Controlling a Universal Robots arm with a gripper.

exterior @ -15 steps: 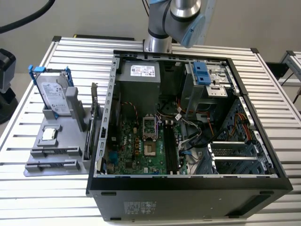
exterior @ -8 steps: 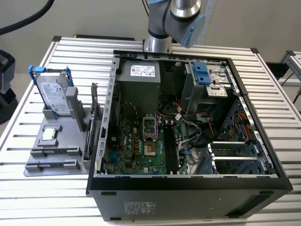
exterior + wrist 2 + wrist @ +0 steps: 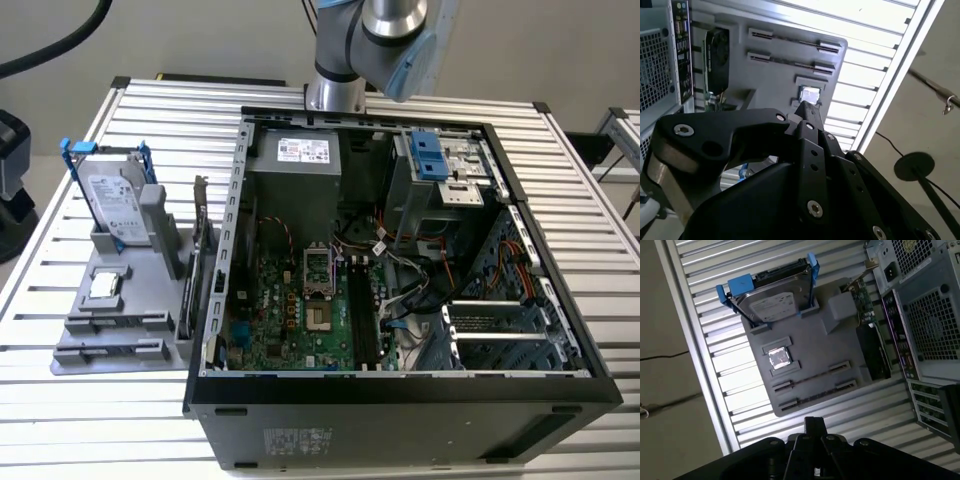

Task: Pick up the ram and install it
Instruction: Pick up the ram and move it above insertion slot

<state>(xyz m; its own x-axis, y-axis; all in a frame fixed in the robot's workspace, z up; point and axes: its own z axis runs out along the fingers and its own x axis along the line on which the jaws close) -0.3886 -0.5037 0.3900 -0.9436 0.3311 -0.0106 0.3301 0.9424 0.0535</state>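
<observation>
Two ram sticks stand edge-on as thin dark strips in the slots of a grey holder tray (image 3: 150,335), one (image 3: 812,380) just behind the other (image 3: 818,394). The second wrist view shows the same strips (image 3: 790,41). My gripper (image 3: 814,421) hangs high above the table near the tray's front edge. Its black fingers meet at one tip, shut and holding nothing. The second wrist view shows the gripper (image 3: 805,106) from the side, its tip over the tray. On the table stands the open computer case (image 3: 400,385), with the motherboard's long black memory slots (image 3: 362,310) bare.
The tray also carries a silver hard drive in a blue frame (image 3: 110,195), a small square chip (image 3: 103,287) and an expansion card (image 3: 200,250) beside the case. Cables and drive bays (image 3: 440,165) crowd the case's right side. The arm's base (image 3: 335,60) stands behind the case.
</observation>
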